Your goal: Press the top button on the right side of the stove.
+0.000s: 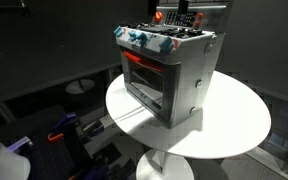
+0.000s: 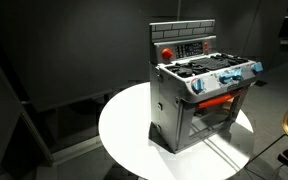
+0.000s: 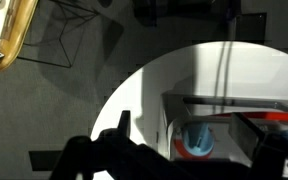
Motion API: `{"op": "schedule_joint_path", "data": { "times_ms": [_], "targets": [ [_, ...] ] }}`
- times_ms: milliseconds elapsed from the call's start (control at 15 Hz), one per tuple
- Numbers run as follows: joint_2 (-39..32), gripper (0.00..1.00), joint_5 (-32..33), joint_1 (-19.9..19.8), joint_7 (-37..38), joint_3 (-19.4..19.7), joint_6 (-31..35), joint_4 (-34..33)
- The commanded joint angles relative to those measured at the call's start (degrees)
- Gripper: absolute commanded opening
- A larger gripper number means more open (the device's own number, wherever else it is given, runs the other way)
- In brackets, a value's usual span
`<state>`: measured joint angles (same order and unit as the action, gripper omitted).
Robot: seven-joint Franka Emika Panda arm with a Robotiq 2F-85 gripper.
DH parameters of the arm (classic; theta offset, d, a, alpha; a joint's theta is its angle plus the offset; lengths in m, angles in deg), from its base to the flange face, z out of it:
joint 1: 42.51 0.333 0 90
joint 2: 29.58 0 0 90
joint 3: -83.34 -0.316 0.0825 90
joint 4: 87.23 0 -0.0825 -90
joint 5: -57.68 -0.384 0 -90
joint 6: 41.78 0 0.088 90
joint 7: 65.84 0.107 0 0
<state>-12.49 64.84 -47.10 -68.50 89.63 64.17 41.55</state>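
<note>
The silver-grey toy stove (image 1: 179, 75) stands on a round white table (image 1: 234, 125) and shows in both exterior views (image 2: 199, 100). It has a dark door window (image 1: 144, 68) under a red handle bar, a row of blue knobs (image 2: 229, 80) and a dark rear control panel (image 2: 184, 45) with a red round part (image 2: 167, 52). In the wrist view my gripper (image 3: 192, 132) is open and empty. Its dark fingers stand either side of a blue knob (image 3: 196, 140) on the stove's edge, not touching it. The gripper does not show clearly in either exterior view.
The table (image 2: 124, 125) has bare room round the stove, and its rim curves through the wrist view (image 3: 144, 85). A wooden-framed object (image 3: 9, 35) stands on the floor beyond the table. Blue and purple items (image 1: 64, 130) are fixed to my dark base beside the table.
</note>
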Motion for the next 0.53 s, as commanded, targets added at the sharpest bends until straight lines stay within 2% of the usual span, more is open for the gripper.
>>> {"op": "schedule_joint_path", "data": {
  "times_ms": [0,467],
  "targets": [
    [7.98,1.0,-0.65,-0.69,-2.63,0.76,-2.47,5.84],
    [14.87,1.0,-0.16,-1.11,-4.23,1.72,-4.62,10.37]
  ]
}}
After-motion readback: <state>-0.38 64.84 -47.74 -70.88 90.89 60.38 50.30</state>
